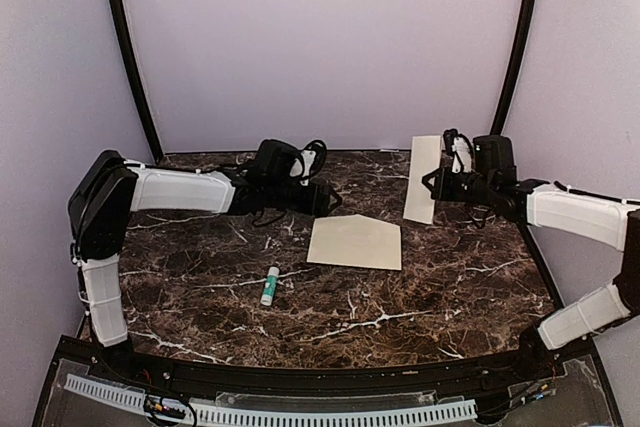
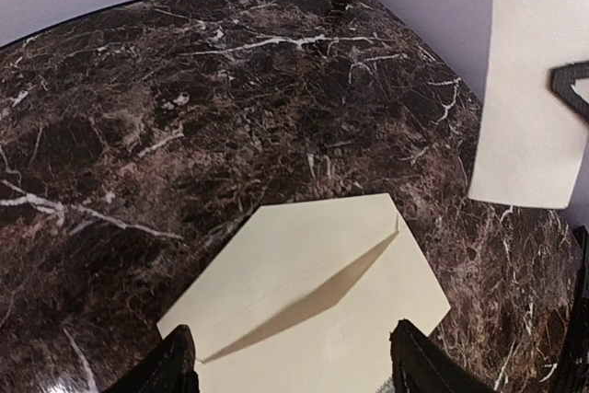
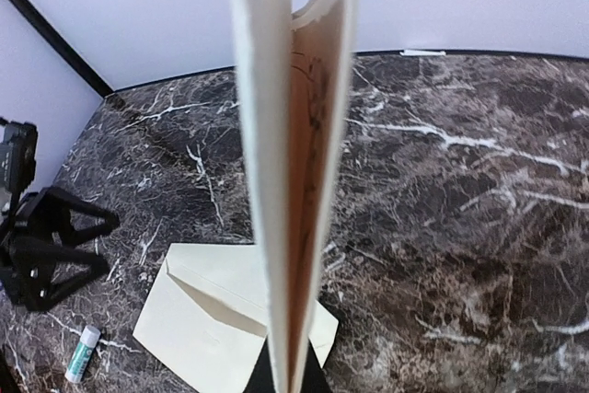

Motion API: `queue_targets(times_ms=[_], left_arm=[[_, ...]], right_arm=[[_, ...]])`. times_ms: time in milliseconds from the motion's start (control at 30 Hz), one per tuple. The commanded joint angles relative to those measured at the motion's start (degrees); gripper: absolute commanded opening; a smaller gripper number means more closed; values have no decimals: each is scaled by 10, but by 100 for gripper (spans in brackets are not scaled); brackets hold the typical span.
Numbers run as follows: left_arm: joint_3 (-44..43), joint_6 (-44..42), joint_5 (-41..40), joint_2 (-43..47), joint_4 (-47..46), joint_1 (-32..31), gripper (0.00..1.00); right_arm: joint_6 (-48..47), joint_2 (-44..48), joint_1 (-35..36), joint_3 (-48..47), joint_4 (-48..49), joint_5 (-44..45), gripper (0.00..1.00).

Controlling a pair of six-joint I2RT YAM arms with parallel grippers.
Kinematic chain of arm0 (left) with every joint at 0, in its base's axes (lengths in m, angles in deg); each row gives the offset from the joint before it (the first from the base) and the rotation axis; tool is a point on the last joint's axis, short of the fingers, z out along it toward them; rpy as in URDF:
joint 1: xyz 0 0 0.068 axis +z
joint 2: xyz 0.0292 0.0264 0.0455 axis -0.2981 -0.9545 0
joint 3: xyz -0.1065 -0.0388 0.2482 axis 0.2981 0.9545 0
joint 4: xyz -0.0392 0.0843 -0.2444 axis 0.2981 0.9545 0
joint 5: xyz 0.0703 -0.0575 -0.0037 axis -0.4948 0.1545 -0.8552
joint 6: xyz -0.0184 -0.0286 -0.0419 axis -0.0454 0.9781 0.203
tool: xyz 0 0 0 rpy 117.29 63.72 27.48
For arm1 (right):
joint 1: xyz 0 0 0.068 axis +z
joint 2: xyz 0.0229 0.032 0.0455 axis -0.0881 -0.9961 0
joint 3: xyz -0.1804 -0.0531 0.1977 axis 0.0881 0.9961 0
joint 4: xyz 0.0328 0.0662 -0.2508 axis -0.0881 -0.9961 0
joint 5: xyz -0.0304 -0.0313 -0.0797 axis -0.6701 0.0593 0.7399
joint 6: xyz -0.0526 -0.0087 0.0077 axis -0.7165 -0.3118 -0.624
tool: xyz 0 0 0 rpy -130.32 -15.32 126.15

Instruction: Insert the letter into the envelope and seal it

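The cream envelope point(image 1: 355, 243) lies flat on the marble table point(image 1: 420, 297), its pointed flap open toward the back; it also shows in the left wrist view point(image 2: 304, 301) and the right wrist view point(image 3: 198, 319). My left gripper point(image 1: 328, 199) is open, above the envelope's back-left corner; its fingertips point(image 2: 175, 365) frame the envelope. My right gripper point(image 1: 436, 185) is shut on the folded letter point(image 1: 422, 179), held upright above the table at the back right. In the right wrist view the letter point(image 3: 290, 154) stands edge-on, brown print inside the fold.
A glue stick point(image 1: 270, 285) with a green body lies left of the envelope toward the front, also in the right wrist view point(image 3: 81, 353). Purple walls and black frame posts point(image 1: 128, 47) close the back and sides.
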Motion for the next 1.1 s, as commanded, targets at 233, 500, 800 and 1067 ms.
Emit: queue_targets(times_ms=[233, 500, 800, 1067], left_arm=[[-202, -60, 176, -197, 79, 63, 72], [-192, -41, 188, -219, 83, 63, 69], [-54, 11, 199, -159, 2, 63, 64], [22, 43, 206, -129, -31, 62, 60]], right_arm=[[119, 121, 75, 135, -50, 91, 0], [133, 168, 97, 157, -62, 98, 0], [137, 178, 99, 170, -57, 98, 0], [142, 173, 102, 181, -38, 82, 0]])
